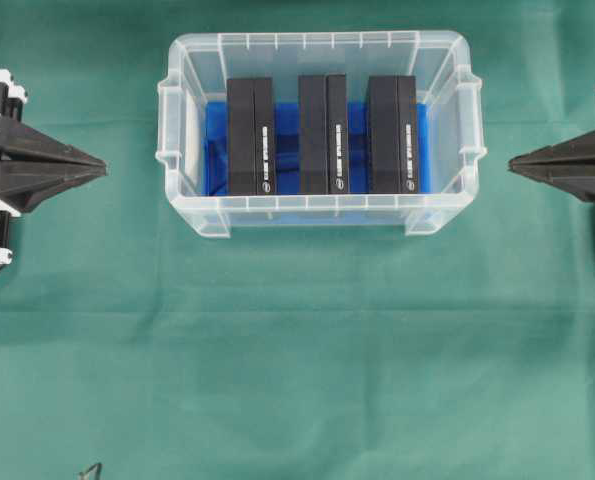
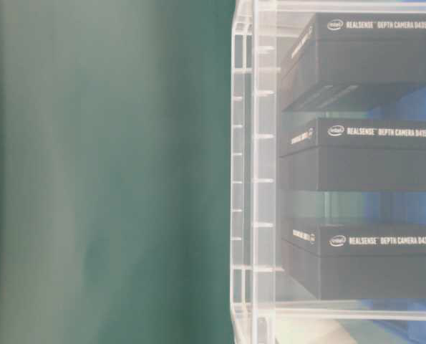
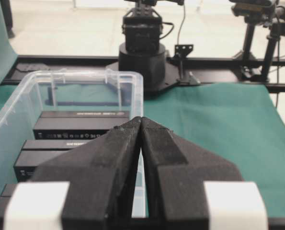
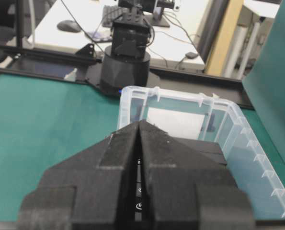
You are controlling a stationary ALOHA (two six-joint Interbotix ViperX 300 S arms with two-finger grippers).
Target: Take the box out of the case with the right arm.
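One case (image 1: 320, 215), clear plastic tub with rounded rim and side handles, long axis running left–right in the overhead view, set on a green cloth (image 1: 297, 360) in the upper middle of that view, between the two arms; blue sheet (image 1: 357, 125) lining its floor. Contents: three black boxes, side by side with gaps between them: left box (image 1: 250, 136), middle box (image 1: 323, 133), right box (image 1: 393, 133). Each box lies with its long axis across the case, at right angles to the tub's own length. Printing, read in the table-level view: an Intel logo and "REALSENSE DEPTH CAMERA D435i" on two boxes, "D435" legible on the one between. Two grippers, each tapering to a point aimed at the case and well apart from it: left gripper (image 1: 99, 166), black with white fittings, fingers pressed together, holding nothing; right gripper (image 1: 514, 163), all black, fingers likewise closed tip to tip, holding nothing.
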